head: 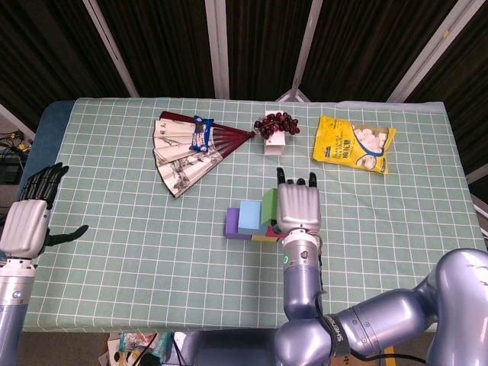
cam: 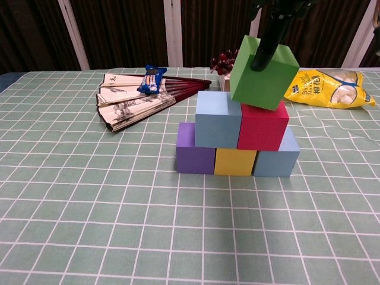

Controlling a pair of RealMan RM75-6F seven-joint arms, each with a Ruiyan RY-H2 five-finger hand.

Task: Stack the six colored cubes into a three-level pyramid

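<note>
Green cube [cam: 263, 73] pinched in right hand [head: 298, 208] fingers [cam: 265, 44], tilted, lower corner over red cube [cam: 263, 125], right of the seam with light-blue cube [cam: 218, 118]. Needs shifting left and levelling; no long axis. Left hand [head: 27, 223] idle, spread, holding nothing, well apart at surface [head: 114, 229] edge.

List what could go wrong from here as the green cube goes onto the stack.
1. The green cube is tilted in the right robot hand and sits mostly over the red cube, not centred on the seam with the light blue cube; released like this, it may land crooked and slide off.
2. Pressing down could shove the red cube sideways off the yellow cube and the bottom-right blue cube below.
</note>
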